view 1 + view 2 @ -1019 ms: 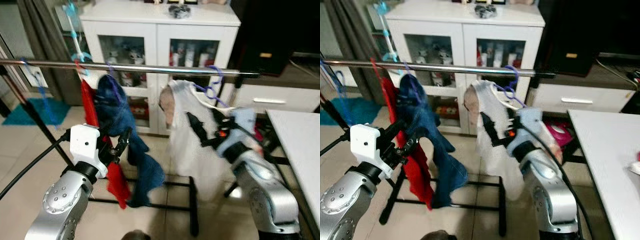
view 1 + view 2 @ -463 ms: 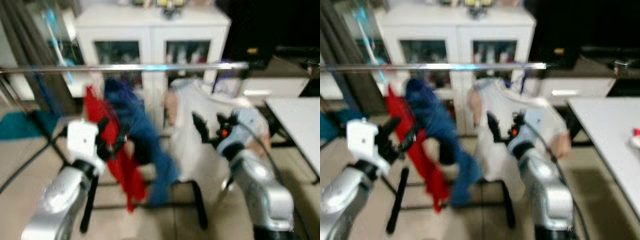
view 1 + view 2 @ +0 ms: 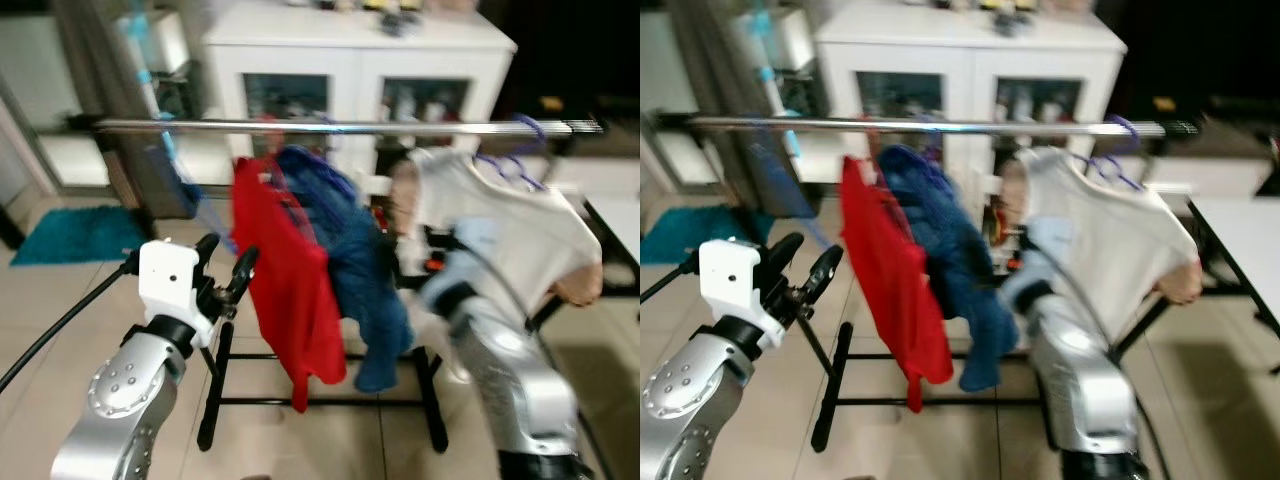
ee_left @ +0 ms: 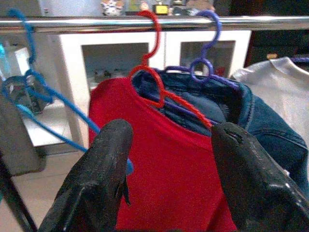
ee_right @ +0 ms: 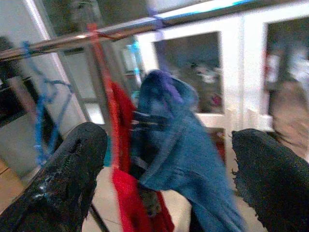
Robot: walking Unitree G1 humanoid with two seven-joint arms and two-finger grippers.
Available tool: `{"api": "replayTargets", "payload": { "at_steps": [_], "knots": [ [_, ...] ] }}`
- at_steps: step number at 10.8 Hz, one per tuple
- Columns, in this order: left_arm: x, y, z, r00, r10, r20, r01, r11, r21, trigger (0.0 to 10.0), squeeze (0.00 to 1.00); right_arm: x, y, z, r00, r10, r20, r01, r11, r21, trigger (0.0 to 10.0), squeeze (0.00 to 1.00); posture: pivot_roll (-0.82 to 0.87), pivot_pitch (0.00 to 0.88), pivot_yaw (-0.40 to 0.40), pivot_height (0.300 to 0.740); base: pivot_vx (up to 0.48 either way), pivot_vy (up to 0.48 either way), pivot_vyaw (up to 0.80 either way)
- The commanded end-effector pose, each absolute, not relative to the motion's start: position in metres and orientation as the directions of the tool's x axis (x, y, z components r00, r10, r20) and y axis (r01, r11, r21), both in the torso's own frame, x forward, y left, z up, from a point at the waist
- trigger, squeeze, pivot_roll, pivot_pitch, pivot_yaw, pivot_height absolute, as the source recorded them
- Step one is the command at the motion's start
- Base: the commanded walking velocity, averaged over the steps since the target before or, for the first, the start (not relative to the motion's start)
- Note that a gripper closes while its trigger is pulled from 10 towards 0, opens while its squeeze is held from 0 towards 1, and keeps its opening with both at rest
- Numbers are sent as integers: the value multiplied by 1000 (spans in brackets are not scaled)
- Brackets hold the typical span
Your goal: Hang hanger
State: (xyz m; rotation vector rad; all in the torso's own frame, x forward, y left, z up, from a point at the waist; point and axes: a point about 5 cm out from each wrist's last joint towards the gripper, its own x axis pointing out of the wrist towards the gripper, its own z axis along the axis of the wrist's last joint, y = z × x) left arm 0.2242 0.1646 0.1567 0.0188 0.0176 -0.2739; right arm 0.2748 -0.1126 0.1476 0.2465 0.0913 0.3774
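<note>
I'm seeing the white shirt hanging on its purple hanger, hooked over the rail at the far right, beside the denim and the red shirt. So I'm judging the hanging step done. My left gripper is hovering with jaws released, holding nothing, near the red shirt. My right gripper is also spread wide and empty, facing the denim. Next I'm planning to pull both arms clear of the clothes.
</note>
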Motion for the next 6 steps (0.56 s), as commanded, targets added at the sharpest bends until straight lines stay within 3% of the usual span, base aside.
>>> {"api": "replayTargets", "payload": {
  "at_steps": [1,4,6],
  "knots": [
    [225,163,157,960,-278,-24,278,961,11,10000,965,276,-118,147,932,360,-42,-340,908,247,10000,1000,52,0,22,740,274,0,0],
    [226,163,159,961,-276,-17,276,961,23,10000,1000,277,-117,148,930,365,-37,-348,910,224,10000,1000,53,0,28,740,317,0,0],
    [226,162,159,957,-290,-19,290,957,18,10000,1000,275,-108,151,902,430,-32,-422,896,141,10000,1000,49,0,32,740,341,0,800]
  ]
}}
